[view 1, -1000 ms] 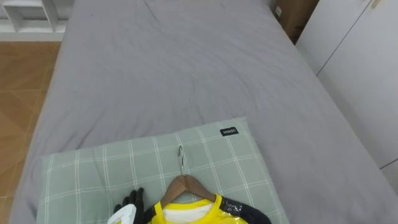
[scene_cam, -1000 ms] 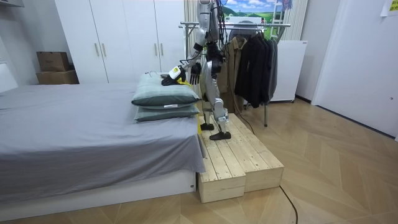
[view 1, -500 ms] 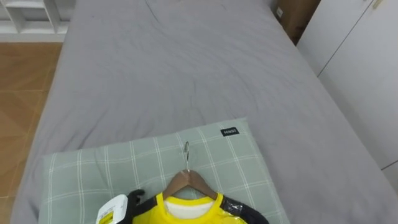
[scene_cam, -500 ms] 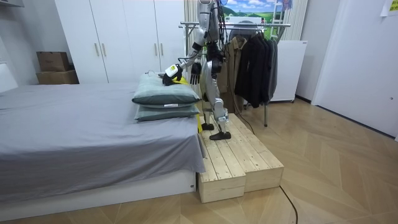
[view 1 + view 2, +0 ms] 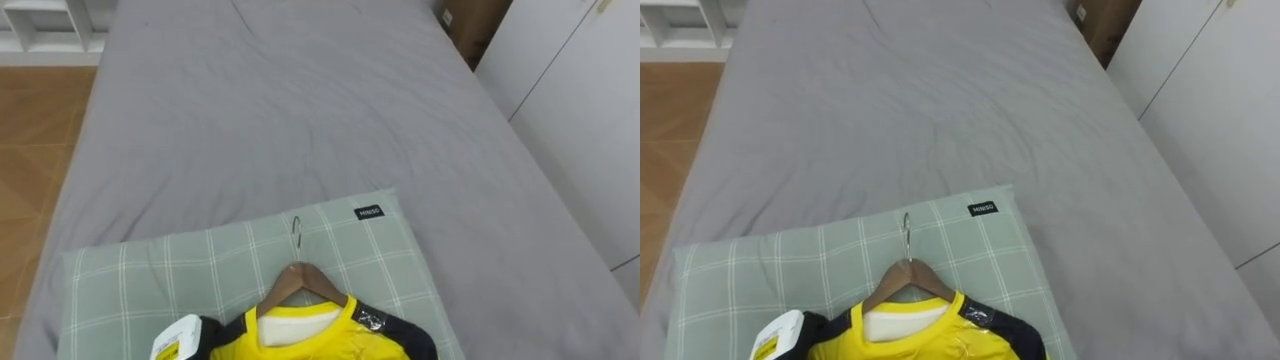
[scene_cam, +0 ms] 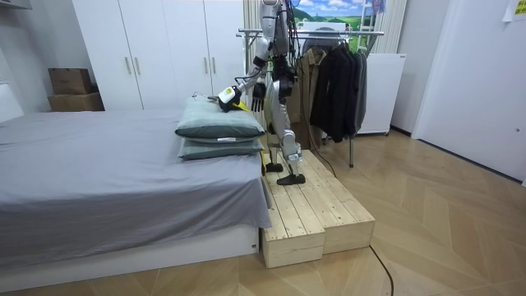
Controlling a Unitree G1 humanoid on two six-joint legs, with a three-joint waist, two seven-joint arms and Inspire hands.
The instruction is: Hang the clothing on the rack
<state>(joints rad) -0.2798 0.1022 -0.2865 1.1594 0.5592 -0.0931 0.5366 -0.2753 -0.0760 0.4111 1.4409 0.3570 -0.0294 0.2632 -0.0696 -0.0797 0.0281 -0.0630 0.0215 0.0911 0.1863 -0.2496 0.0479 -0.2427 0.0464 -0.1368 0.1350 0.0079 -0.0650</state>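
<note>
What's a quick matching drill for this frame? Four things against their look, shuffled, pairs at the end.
Things:
1. hanger
2. shirt
3. pillow
4. bedsheet

Looks:
A. plain grey
B. yellow with dark sleeves
C. pale green, checked
D. brown wood with a metal hook

Pairs: 1-D, 2-B, 3-C, 4-A
</note>
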